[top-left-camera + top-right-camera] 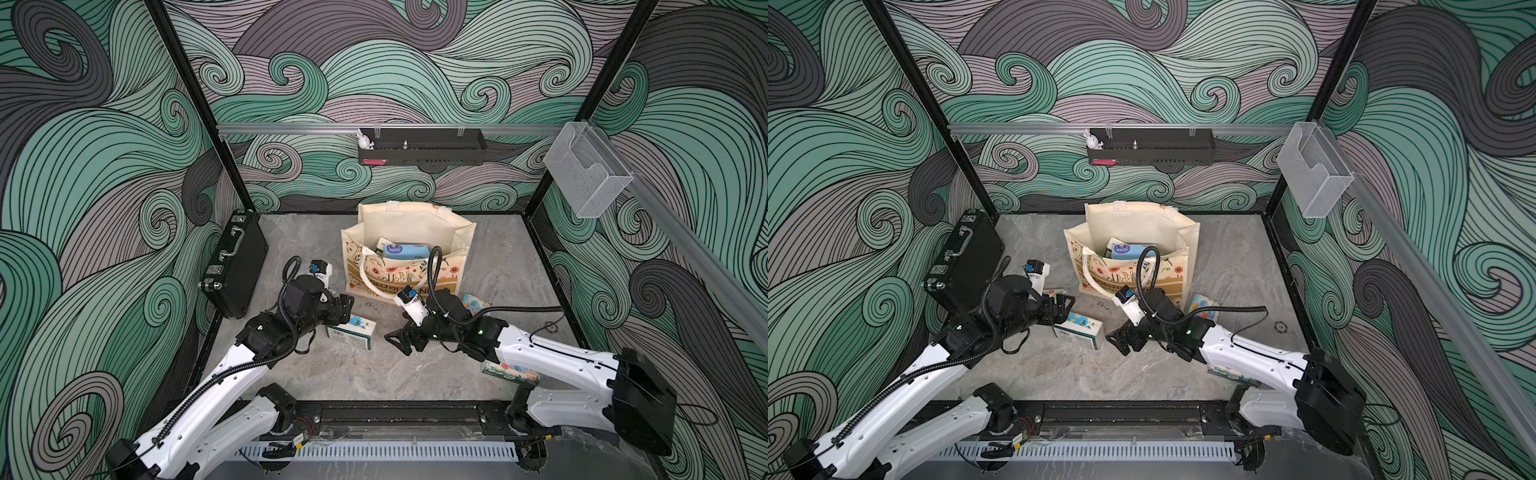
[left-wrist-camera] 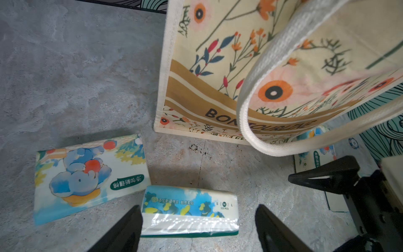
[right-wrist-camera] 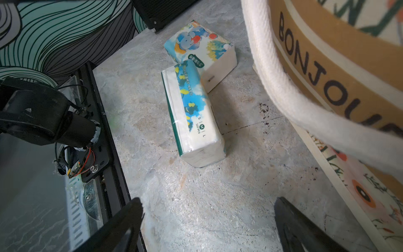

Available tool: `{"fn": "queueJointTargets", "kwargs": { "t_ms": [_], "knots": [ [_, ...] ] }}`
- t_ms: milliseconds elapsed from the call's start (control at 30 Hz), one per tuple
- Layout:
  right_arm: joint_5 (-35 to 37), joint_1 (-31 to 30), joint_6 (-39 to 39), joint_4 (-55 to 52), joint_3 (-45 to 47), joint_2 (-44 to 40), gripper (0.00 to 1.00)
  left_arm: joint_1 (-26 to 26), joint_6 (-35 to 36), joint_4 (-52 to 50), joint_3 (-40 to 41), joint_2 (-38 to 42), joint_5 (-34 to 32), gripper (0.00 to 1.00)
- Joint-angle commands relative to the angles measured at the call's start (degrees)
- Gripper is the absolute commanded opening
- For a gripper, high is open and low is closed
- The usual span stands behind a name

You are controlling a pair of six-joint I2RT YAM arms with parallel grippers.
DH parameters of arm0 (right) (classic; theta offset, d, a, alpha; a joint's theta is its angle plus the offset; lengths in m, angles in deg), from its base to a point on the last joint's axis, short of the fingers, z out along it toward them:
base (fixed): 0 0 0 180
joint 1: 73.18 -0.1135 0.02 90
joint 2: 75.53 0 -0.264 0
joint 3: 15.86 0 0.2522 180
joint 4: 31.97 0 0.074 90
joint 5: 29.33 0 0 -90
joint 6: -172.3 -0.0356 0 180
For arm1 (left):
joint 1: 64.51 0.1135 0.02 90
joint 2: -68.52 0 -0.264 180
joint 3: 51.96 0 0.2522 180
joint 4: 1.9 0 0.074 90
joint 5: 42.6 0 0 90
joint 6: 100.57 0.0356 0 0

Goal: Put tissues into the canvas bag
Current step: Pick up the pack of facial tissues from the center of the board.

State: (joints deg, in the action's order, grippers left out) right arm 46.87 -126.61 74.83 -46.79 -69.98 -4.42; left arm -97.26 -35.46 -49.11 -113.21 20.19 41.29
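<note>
Over the grey surface point(image 1: 498, 266), both pincers hang well up before the canvas bag point(image 1: 415, 224)
The left pincer point(image 2: 198, 207) is released, above a blue-and-white tissue pack point(image 2: 187, 203) that lies on its edge; both fingers are still well above it. An elephant pack point(image 2: 87, 174) lies just beside it. The right pincer point(image 3: 209, 200) is released too, nothing between its fingers, facing the same pack. The bag stands upright and open, a light blue pack point(image 1: 405, 250) inside. A printed pack point(image 1: 476, 303) lies beside the bag past the right arm; a half-hidden pack point(image 1: 511, 372) shows under that arm
</note>
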Motion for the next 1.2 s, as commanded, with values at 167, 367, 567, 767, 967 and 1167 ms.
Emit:
{"fn": "queueJointTargets", "kwargs": {
  "t_ms": [167, 367, 567, 767, 967, 1167],
  "knots": [
    [-8.8, 0.1, 4.1, 11.5, 3.1, 6.7, 0.99, 0.6, -1.7, -2.1, 0.3, -4.5, -3.7, 0.72],
    [-3.9, 0.1, 3.8, 28.4, 5.5, 19.2, 0.99, 1.2, -5.6, 4.1, 7.4, -3.9, -1.9, 0.63],
    [-1.6, -2.9, 4.3, 34.8, 3.4, 26.6, 1.0, 1.6, -6.1, 7.1, 9.3, -4.7, -0.1, 0.62],
    [-1.8, -4.3, 4.3, 38.7, -0.7, 32.2, 0.99, 1.7, -6.9, 7.8, 8.9, -5.4, 0.5, 0.62],
    [1.5, -4.5, 3.3, 44.4, -1.7, 35.8, 0.81, 1.7, -8.3, 5.0, 8.2, -1.9, 0.8, 0.63],
    [0.0, -5.2, 5.4, 39.4, 2.1, 28.4, 0.49, 2.2, -2.8, -2.9, 1.2, 3.3, -1.9, 0.66]
  ]
}}
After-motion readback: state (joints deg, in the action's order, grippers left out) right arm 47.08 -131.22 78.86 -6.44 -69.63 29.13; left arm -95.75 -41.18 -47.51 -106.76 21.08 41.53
